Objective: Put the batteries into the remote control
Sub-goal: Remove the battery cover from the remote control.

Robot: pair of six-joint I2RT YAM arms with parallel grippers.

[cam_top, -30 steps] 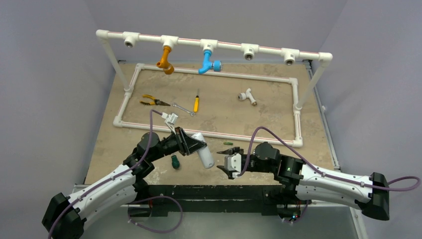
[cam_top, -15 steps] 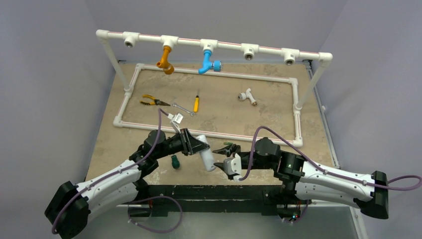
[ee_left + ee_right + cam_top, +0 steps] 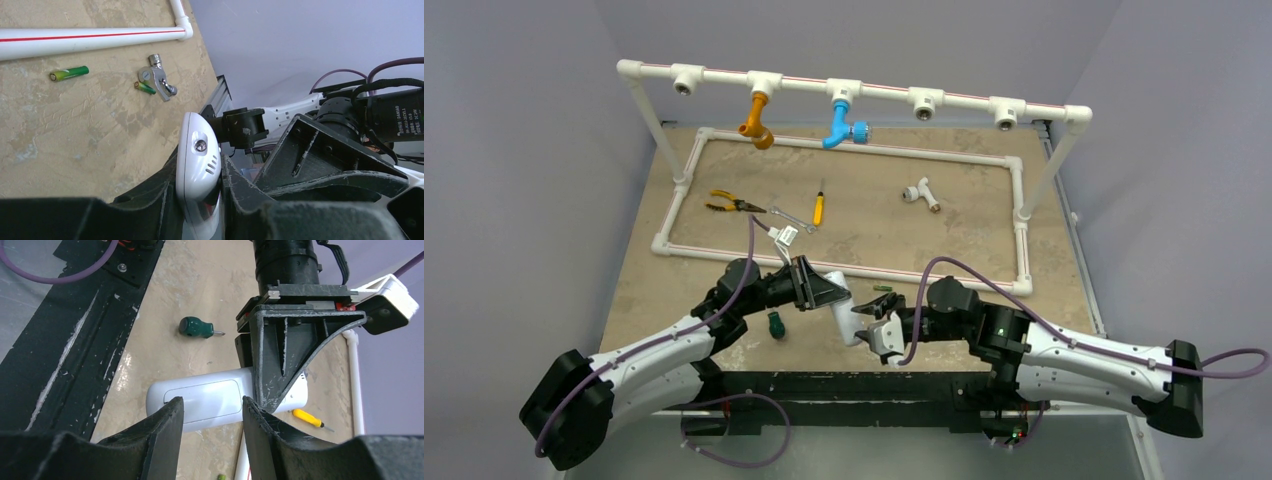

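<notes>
My left gripper (image 3: 817, 288) is shut on one end of the white remote control (image 3: 842, 315) and holds it above the table's near edge, its free end toward the right arm. In the left wrist view the remote control (image 3: 199, 150) sits clamped between the fingers of the left gripper (image 3: 200, 175). My right gripper (image 3: 212, 402) is open right in front of the remote control (image 3: 200, 392); its plain back with the closed cover faces it, and nothing is between the fingers. Two green batteries (image 3: 70, 74) (image 3: 145, 88) lie on the table by the white pipe.
A green-handled screwdriver (image 3: 775, 323) lies under the left arm. A metal fitting (image 3: 157, 82) lies beside one battery. Inside the white pipe frame (image 3: 844, 150) lie pliers (image 3: 729, 203), a wrench (image 3: 792, 218), a yellow screwdriver (image 3: 818, 208) and a pipe tee (image 3: 919, 192).
The right gripper has barely moved and is still close to the remote's free end. The left arm has shifted the remote slightly toward the right arm.
</notes>
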